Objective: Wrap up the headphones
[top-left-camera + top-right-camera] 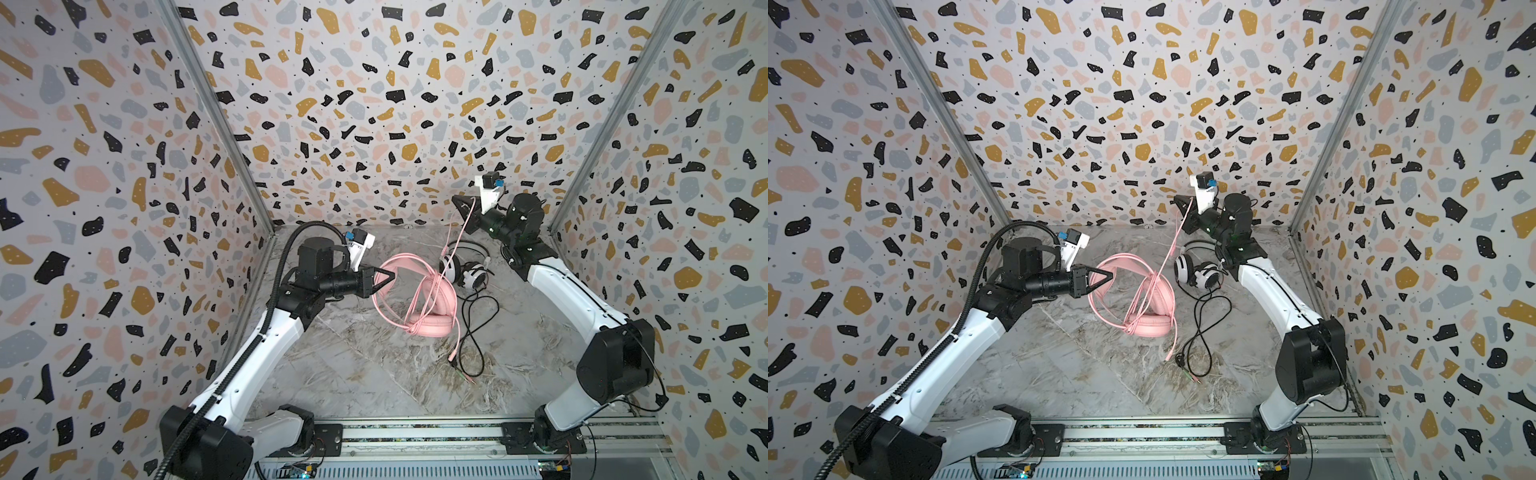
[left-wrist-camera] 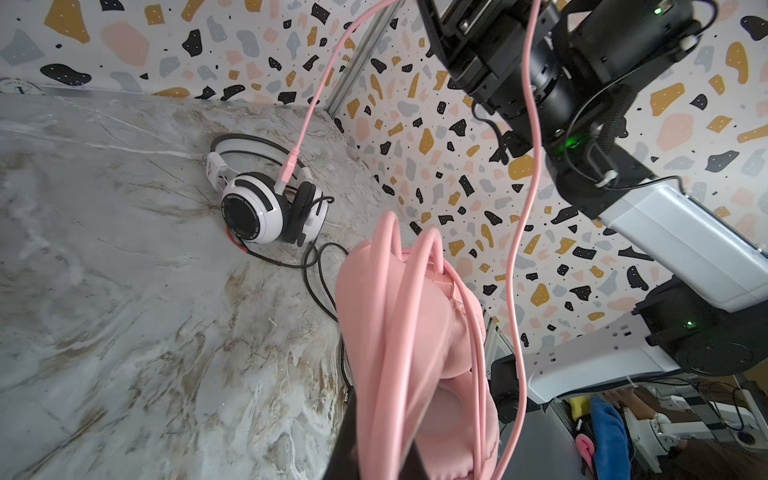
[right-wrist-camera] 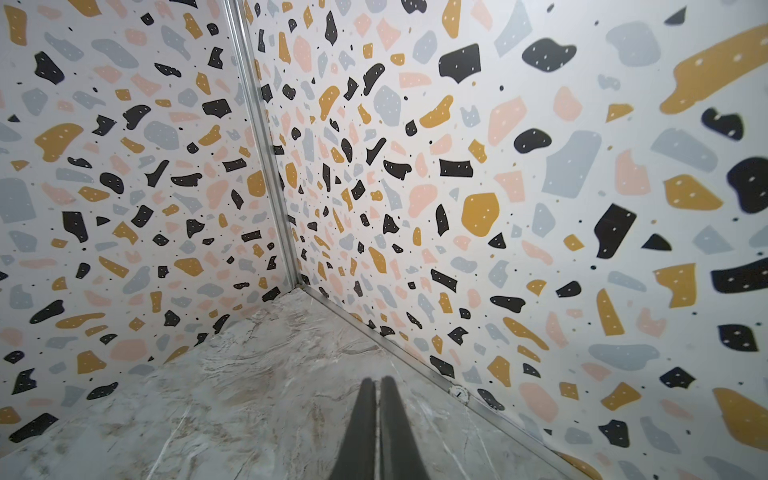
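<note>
Marbled tabletop (image 1: 353,374), terrazzo-print walls (image 1: 374,104): left jaws clamp the pink headphones (image 1: 430,326), right jaws closed, pink cable (image 1: 467,224) draped over.

Robotics lab test booth, terrazzo-print walls (image 1: 374,83), marble-look desk (image 1: 353,374), twin robot arms (image 1: 266,345) on aluminium rail (image 1: 415,434), lower frame.

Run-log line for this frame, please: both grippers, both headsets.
left gripper: shut on pink headset band | right gripper: raised, jaws shut, pink cable hanging from it | striped headset: on table, unwrapped
</note>
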Available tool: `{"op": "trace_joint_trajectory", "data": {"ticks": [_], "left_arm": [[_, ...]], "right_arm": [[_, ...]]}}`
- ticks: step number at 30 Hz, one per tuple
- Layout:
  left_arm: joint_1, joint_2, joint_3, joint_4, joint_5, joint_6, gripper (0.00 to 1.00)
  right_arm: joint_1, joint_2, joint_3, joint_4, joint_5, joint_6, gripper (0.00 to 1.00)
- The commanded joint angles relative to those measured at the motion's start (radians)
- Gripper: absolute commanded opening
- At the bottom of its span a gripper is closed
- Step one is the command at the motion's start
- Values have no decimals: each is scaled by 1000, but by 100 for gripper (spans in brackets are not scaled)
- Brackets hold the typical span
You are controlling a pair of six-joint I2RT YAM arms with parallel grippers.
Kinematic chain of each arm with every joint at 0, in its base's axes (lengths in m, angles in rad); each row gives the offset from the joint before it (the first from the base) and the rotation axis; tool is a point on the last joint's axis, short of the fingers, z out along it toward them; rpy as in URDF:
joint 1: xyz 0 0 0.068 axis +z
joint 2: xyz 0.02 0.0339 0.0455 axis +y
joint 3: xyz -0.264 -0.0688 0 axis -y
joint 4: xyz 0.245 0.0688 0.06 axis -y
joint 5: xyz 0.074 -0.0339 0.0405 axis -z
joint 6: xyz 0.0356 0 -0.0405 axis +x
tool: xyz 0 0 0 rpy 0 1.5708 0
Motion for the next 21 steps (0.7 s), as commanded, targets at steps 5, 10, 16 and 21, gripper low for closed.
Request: {"op": "trace_joint_trajectory", "data": {"ticks": [5,10,16,21], "left_arm": [[-69,-11,-4,104,23,-10,0],[-92,-33,1,108,34,-28,0],[-93,-79,-7,196,90,-113,0],[-92,-109,-4,292,123,-193,0]], "right_arm": [[65,-3,121,-175,75,-62,0],[41,116,247,-285,107,-46,0],[5,244,299,-347,75,-17,0],[-1,272,191,-287,-6,12,0]]}}
